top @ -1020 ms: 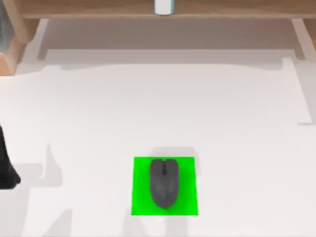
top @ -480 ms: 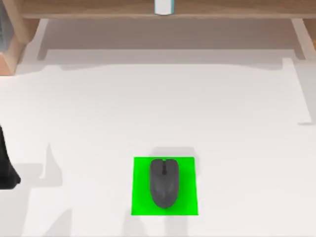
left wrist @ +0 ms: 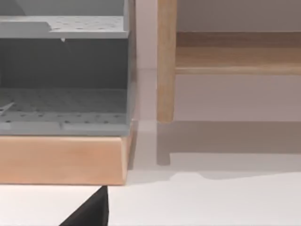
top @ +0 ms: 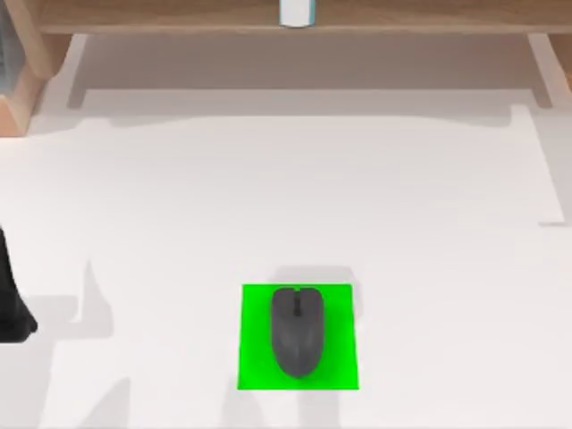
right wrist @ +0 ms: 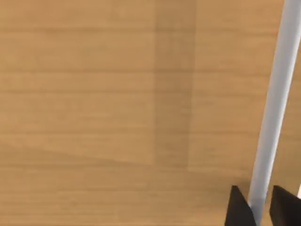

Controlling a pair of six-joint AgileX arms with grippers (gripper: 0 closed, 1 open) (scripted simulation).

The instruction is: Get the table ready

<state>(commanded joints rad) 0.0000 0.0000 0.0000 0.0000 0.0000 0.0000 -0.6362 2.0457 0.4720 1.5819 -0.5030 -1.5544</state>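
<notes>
The table (top: 268,197) is plain white, with one bright green square (top: 340,366). The computer mouse (top: 297,331) is dark grey, and the shelf unit (top: 161,16) is light-brown wood.

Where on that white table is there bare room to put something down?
The table is bare between the wooden shelf unit at the back and the green square in front, and on both sides of that square. The square itself is taken by a dark mouse. The left arm stands at the left edge.
</notes>
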